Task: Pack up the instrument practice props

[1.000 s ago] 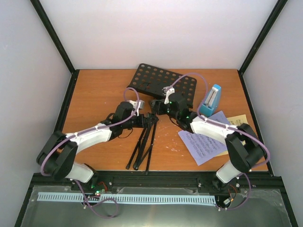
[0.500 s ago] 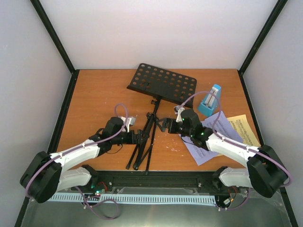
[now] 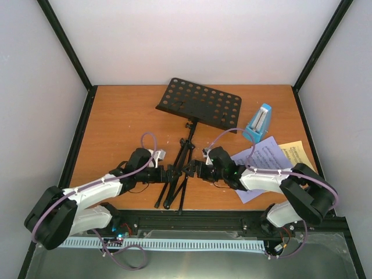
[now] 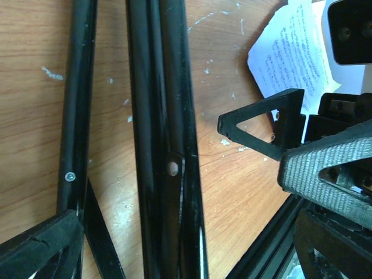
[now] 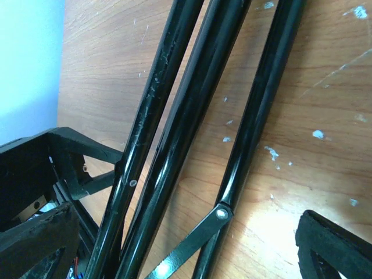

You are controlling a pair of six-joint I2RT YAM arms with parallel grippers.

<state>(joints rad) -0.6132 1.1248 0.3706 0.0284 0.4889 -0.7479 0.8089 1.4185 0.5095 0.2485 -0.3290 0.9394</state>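
Collapsing the music stand (image 3: 200,103): left gripper (image 3: 173,173) and right gripper (image 3: 192,170) both spread, flanking its tripod legs (image 3: 174,190). Next: pinch legs together.

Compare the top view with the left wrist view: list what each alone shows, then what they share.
Top only: the holed desk and the metronome. Left wrist only: a small screw and a rivet in the legs, seen close up. Both: the legs, the lavender page and the table.
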